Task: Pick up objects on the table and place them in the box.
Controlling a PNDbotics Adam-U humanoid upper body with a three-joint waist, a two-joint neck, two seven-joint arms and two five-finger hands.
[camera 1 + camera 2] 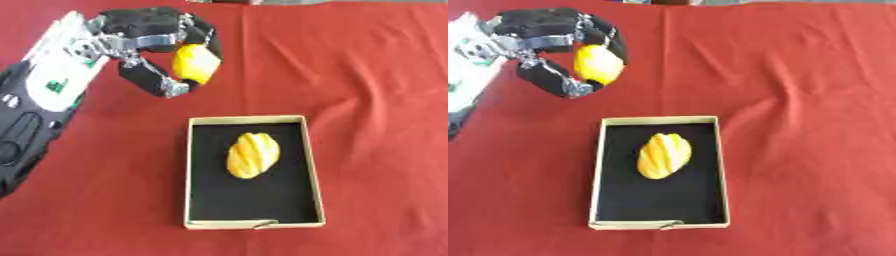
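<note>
My left hand (153, 35) reaches in from the upper left, its fingers and thumb curled round a yellow lemon-like fruit (194, 63). It holds the fruit above the red cloth, up and to the left of the box. The shallow cardboard box (254, 221) with a black floor lies in the middle of the table. Inside it lies a yellow-orange ridged croissant-like bread, tilted, near the centre. My right hand shows in no view.
A red cloth (376, 100) with soft creases covers the whole table. The box's front wall has a small torn flap (262, 223). Bare cloth stretches to the right of the box and below my left arm.
</note>
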